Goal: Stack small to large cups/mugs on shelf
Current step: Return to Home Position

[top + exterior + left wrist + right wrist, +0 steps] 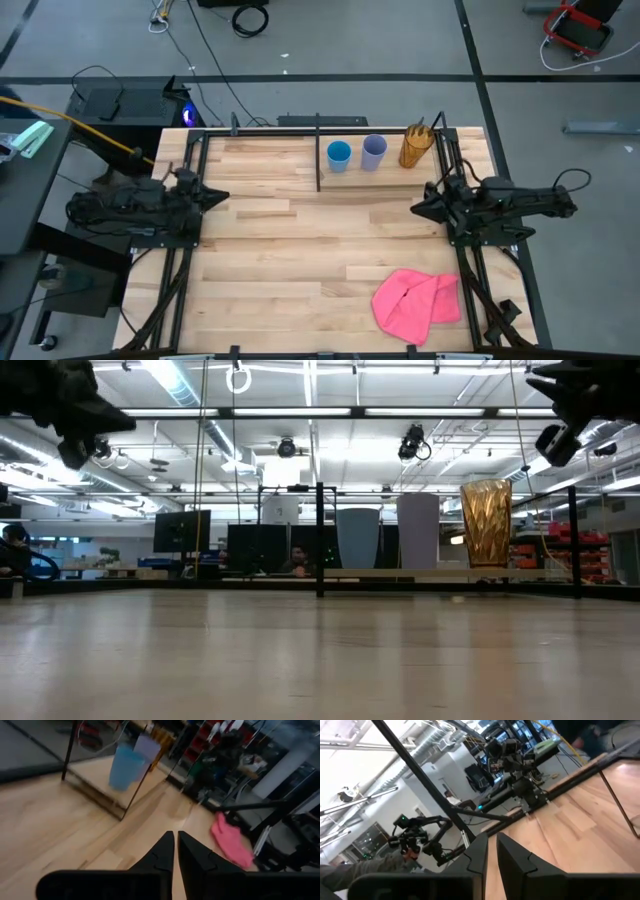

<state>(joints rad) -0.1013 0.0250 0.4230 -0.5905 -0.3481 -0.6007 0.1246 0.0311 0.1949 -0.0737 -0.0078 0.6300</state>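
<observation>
Currently all three cups stand upright in a row on the shelf (390, 178), at about 1 o'clock on the table (300, 260) as seen from above. The blue cup (339, 155) is nearest the thin black divider post (318, 150), just to its 3 o'clock side. The lavender cup (373, 152) stands just beside the blue one, farther toward 3 o'clock. The amber cup (416, 147) ends the row, near the shelf's right-hand frame. From table height they rise in order: blue shortest, lavender taller, amber tallest. Small gaps show between them, so none touches its neighbour.

The left gripper (215, 197) hangs over the table's 9 o'clock side, pointing inward, well apart from the cups. Its own wrist view shows the two fingers pressed almost together, with only a thin slit between them and nothing in their grip. The right gripper (418, 207) sits at the 3 o'clock side, facing the left one, just in front of the shelf's edge. Its fingers are likewise drawn close together and hold nothing.

A crumpled pink cloth (418, 300) lies flat on the table at about 5 o'clock, well apart from shelf and cups.
</observation>
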